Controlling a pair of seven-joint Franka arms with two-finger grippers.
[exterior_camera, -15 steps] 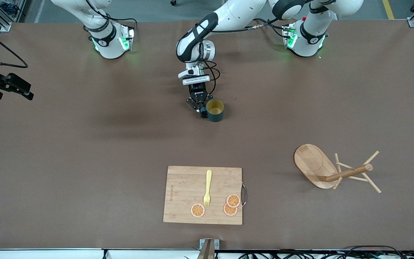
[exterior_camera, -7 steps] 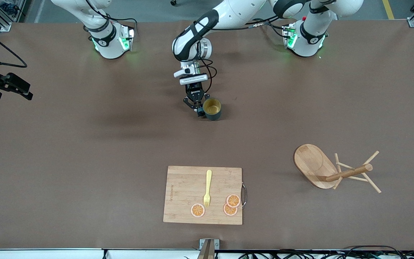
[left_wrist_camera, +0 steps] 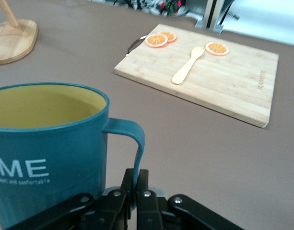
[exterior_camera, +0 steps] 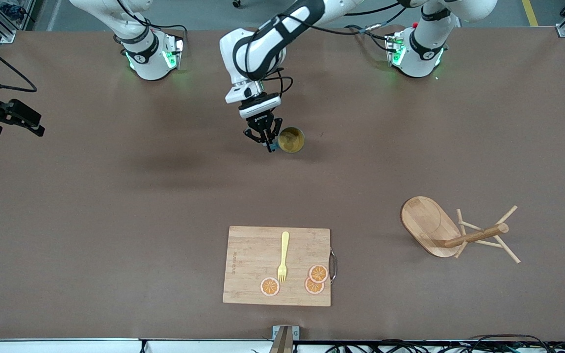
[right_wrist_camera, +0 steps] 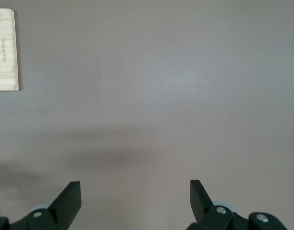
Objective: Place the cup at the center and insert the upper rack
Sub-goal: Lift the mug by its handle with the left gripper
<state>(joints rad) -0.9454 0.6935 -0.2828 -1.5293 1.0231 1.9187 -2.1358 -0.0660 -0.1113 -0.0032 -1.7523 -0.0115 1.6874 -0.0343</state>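
Teal mug (exterior_camera: 292,140) carried over desk (exterior_camera: 115,196) mid.
Left hand (exterior_camera: 269,144) clamped on handle for tilted carry; right hand (right_wrist_camera: 135,191) released, waiting.

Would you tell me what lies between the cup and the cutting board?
Nothing: in the front view, only bare table separates the cup from the cutting board.

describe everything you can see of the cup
The cup is a dark teal mug with a mustard-yellow inside, white lettering on its wall and a thin loop handle. It looks like matte plastic, is tilted and appears empty. The left gripper is shut on the handle and holds the cup over the middle of the table; nothing else touches it.
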